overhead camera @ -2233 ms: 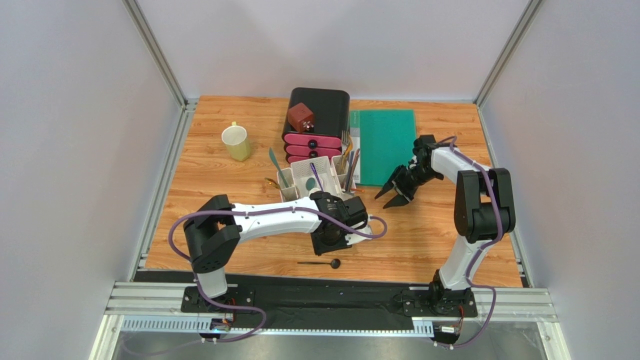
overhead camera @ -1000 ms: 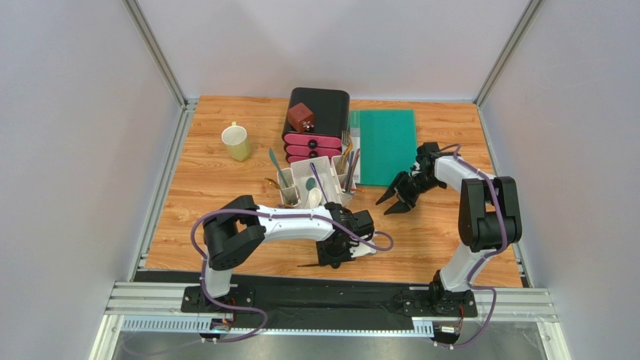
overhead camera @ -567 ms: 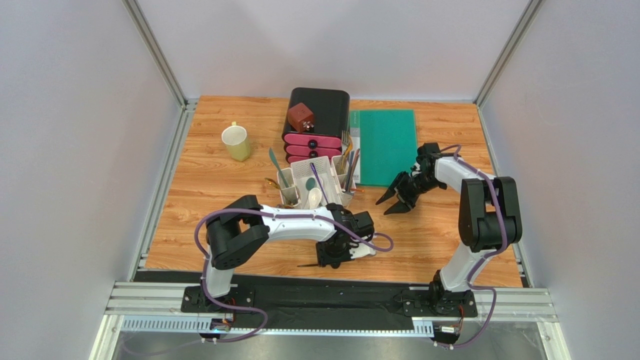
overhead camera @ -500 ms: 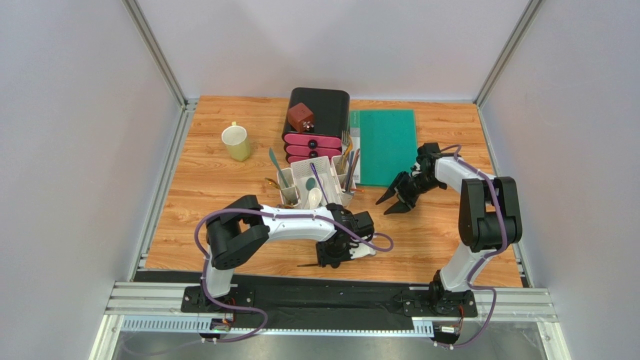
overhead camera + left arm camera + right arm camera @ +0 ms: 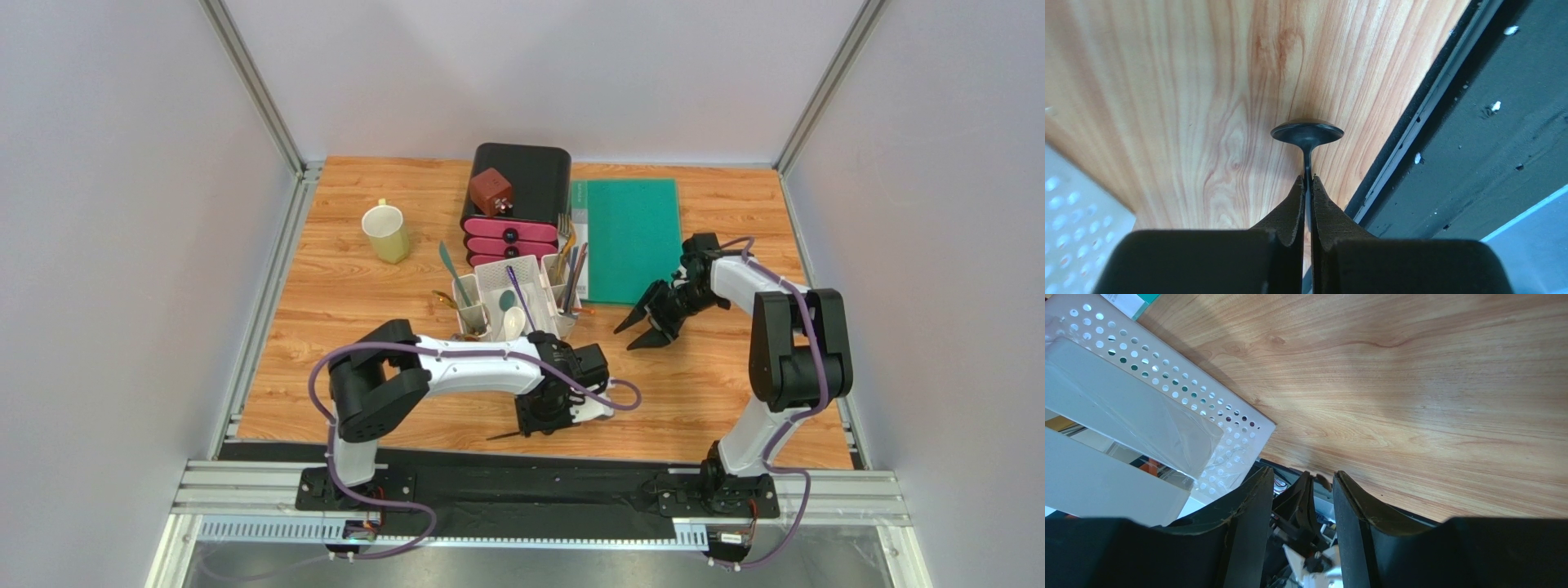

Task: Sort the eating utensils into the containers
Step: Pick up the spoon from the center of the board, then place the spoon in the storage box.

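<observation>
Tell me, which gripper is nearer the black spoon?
Left. The left gripper is shut on the spoon by its handle; the right gripper hangs open farther back, beside the caddy.

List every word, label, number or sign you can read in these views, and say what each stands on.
No text can be read in any view.
Green mat: the pale strip along its left edge may carry print, too small to read.
Pale yellow mug, black-and-pink drawer box, white caddy: no markings visible.
</observation>
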Robot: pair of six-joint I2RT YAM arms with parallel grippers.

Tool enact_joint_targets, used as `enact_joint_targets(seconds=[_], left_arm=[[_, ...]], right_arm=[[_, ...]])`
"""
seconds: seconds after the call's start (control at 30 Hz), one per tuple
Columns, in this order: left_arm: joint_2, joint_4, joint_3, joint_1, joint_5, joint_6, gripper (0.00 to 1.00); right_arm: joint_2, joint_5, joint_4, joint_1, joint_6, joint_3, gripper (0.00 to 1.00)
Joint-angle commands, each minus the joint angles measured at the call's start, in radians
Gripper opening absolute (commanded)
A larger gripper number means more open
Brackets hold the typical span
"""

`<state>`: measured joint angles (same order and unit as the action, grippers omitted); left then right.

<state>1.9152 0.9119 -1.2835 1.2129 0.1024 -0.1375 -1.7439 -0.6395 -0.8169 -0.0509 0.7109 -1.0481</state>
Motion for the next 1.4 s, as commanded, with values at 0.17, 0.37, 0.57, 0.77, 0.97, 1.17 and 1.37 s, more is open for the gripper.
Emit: enact_joint_targets(seconds=[0.17,0.37,0.57,0.77,0.97,1.17,1.37], left_arm=[[-0.272,-0.045,-0.105,-0.022,0.023,0.003,0.00],[-0.375,-0.011,-0.186,-0.133,0.181,0.070,0.00],[-0.518,-0.111,-0.189,-0.362,0.296,0.242,0.00],[-0.521,-0.252,-0.211,-0.597,0.402,0.505,0.00],[-0.238,-0.251,-0.381,-0.696,0.513,0.774,0.00],[-0.093,-0.140,-0.488,-0.697,0.419,0.929,0.00],[-0.151,-0.008,-0.381,-0.699,0.281,0.871,0.00]], right_arm=[[-0.003,-0.022,0.007,0.003,0.033,-0.073,0.45],[-0.026,-0.028,-0.008,0.003,0.038,-0.119,0.45],[-0.025,0.018,-0.060,0.003,0.027,-0.200,0.45],[-0.065,-0.002,-0.103,0.006,0.009,-0.273,0.45],[-0.101,-0.011,-0.102,0.006,0.016,-0.311,0.45],[-0.140,-0.023,-0.105,0.006,0.009,-0.340,0.45],[-0.154,-0.025,-0.107,0.014,0.002,-0.337,0.45]])
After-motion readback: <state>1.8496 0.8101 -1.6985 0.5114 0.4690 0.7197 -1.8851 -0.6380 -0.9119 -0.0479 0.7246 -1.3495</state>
